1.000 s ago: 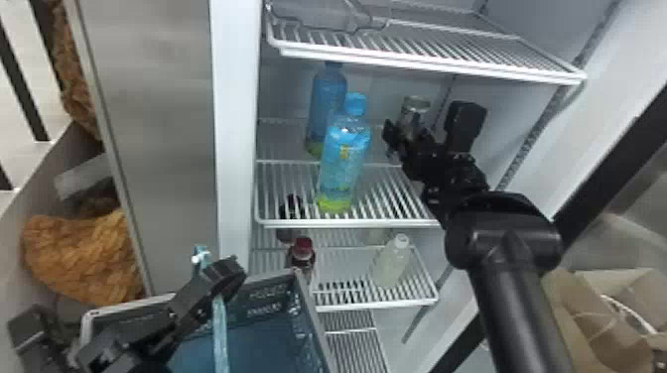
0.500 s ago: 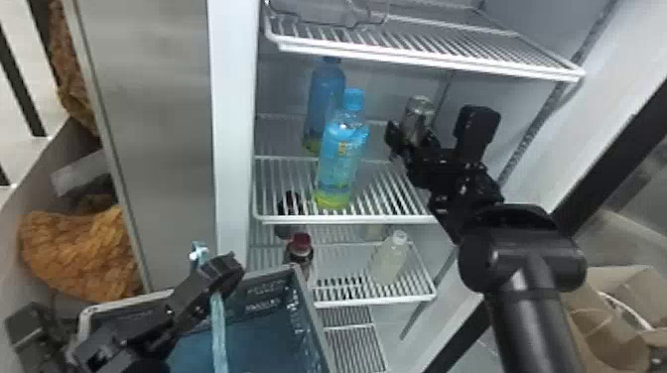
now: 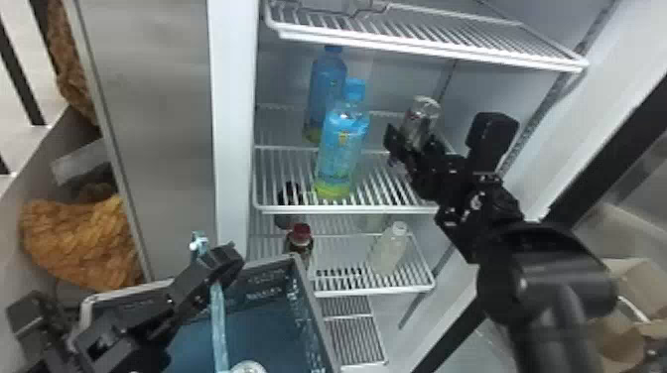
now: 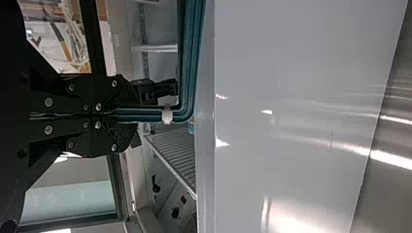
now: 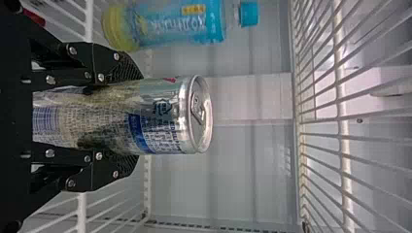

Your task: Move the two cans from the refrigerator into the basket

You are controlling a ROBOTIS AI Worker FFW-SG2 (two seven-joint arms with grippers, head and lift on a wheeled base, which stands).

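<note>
"What's written on the can (image 5: 160,116)?"

"Rows of tiny dark print, a blue band with white lettering, and a red patch close to the rim. The near blue bottle (image 3: 343,149) has lettering too, with a small yellow-orange label."

"And who has the can?"

"The right gripper (image 3: 414,143), its fingers pressed on both sides of it, inside the refrigerator, to the right of the near blue bottle and apart from it. The pull-tab end is free."

"Anything different from the earlier frame?"

"The right forearm (image 3: 546,278) has swung to the right and nearer, and the can has shifted slightly right along with it. The two blue bottles stand where they did."

"The left gripper (image 3: 226,260)?"

"Closed on the basket's light-blue handle (image 3: 218,322), same as before. The basket (image 3: 319,317) is at the near left, in front of the shelves."

"Anything inside it?"

"A round silvery top (image 3: 248,367) at the near side, cut off by the view's edge. I can't tell whether it's the other can."
</note>
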